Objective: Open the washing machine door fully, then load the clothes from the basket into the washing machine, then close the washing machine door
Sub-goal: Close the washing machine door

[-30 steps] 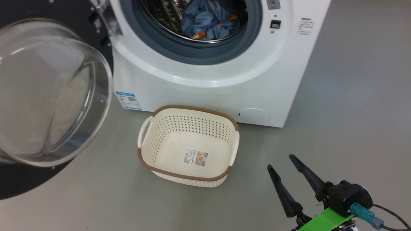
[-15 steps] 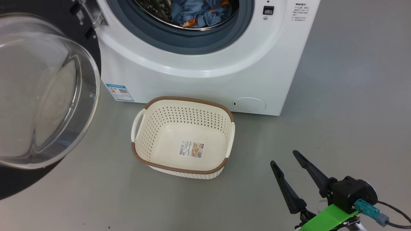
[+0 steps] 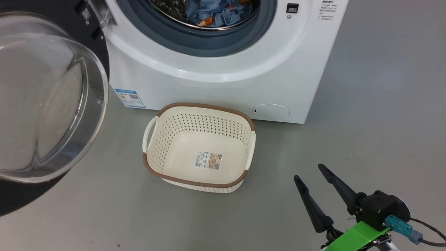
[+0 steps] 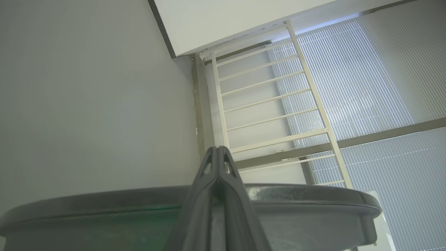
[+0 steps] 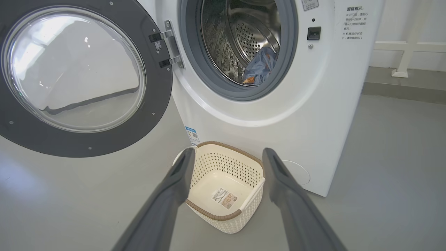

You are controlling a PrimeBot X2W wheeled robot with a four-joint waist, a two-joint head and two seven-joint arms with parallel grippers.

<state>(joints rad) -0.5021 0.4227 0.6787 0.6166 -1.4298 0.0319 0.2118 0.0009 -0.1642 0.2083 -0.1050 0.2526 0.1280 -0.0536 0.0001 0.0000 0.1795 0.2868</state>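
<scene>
Now clothes (image 3: 216, 14) lie at the basket's (image 3: 163, 146) twelve o'clock inside the washing machine (image 3: 216, 87); right gripper (image 3: 308, 172) gapes, left gripper (image 4: 217, 150) pinched closed.

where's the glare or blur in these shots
Head view: pale reflections wash over the washing machine door glass, otherwise sharp. Right wrist view: bright patches on that glass, steel drum glinting, right hand soft up close. Left wrist view: shut left hand soft up close, blinds bright.
</scene>
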